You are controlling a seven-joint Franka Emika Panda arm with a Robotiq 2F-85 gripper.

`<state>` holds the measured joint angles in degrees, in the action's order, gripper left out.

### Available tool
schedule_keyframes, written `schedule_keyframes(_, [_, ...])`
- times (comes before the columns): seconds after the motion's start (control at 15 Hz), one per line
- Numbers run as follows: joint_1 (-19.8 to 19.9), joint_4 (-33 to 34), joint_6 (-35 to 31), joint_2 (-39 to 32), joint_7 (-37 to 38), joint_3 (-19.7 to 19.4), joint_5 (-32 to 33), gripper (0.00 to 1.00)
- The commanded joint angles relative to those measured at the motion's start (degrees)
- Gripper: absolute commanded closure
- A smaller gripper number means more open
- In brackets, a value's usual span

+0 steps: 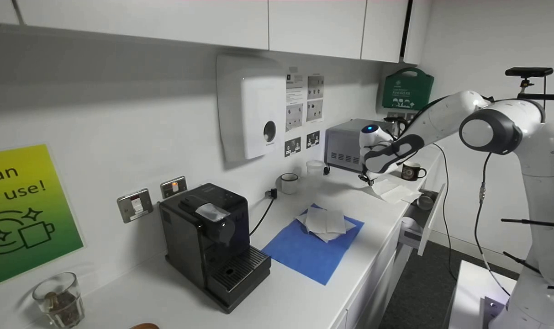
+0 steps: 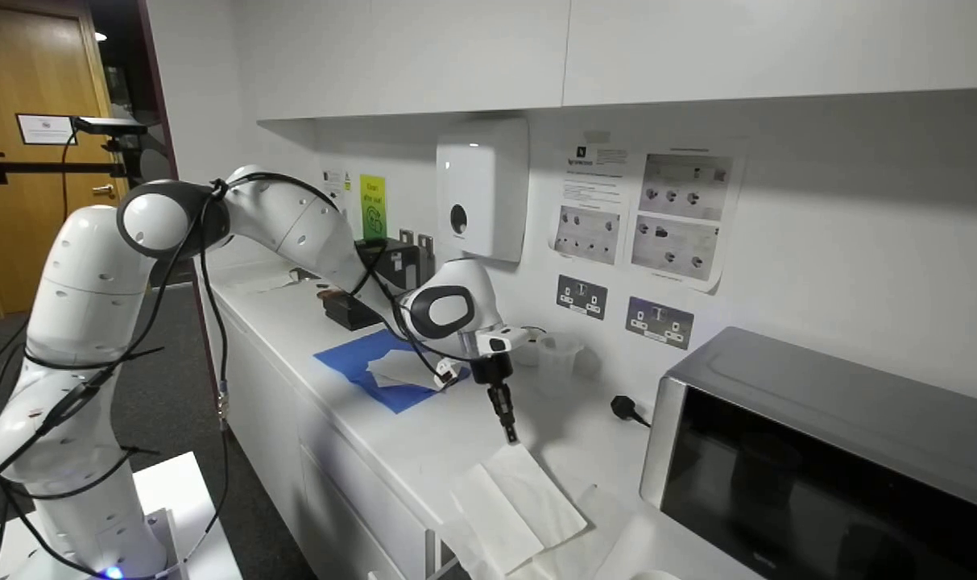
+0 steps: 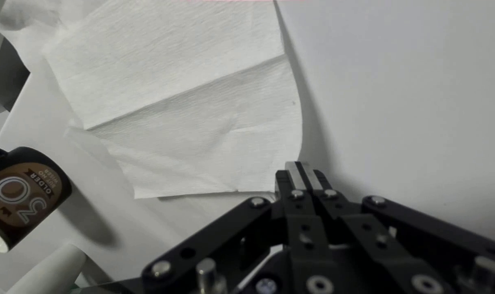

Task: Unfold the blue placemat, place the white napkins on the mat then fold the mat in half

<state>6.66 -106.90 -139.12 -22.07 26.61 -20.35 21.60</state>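
Note:
The blue placemat [image 1: 304, 258] lies unfolded and flat on the counter, with several white napkins [image 1: 324, 223] spread loosely over its rear part. More white napkins [image 2: 520, 507] are in a separate overlapping pile closer to the microwave. My gripper [image 2: 511, 441] points down at the near corner of that pile's top sheet. In the wrist view the fingertips [image 3: 294, 171] are together, with only a dark slit between them. The napkin [image 3: 214, 134] runs in behind them, its edge curved and casting a shadow, so its corner looks pinched; the exact pinch is hidden.
A dark mug [image 3: 25, 196] stands beside the napkin pile, and an open drawer [image 1: 434, 219] sits below the counter edge there. The microwave [image 2: 818, 435] is behind. A black coffee machine [image 1: 208, 237] adjoins the mat. A clear tub [image 2: 556, 360] stands by the wall.

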Motion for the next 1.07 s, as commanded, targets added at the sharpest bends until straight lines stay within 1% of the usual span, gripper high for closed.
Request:
schedule_keyframes(0.0, [-2.3, -2.9, 0.0, 4.8, 3.8, -0.6, 2.5, 1.0])
schedule_keyframes(0.2, [-4.1, -3.3, 0.7, 6.3, 5.9, -0.1, 4.2, 1.0])
schedule_keyframes(0.53, [-7.8, -4.4, 2.6, 7.8, 11.2, 1.0, 10.2, 1.0])
schedule_keyframes(0.8, [-10.0, -4.9, 5.1, 8.2, 15.9, 3.0, 15.0, 1.0])
schedule_keyframes(1.0, [-11.0, -5.0, 7.6, 8.6, 18.1, 5.3, 16.9, 1.0])
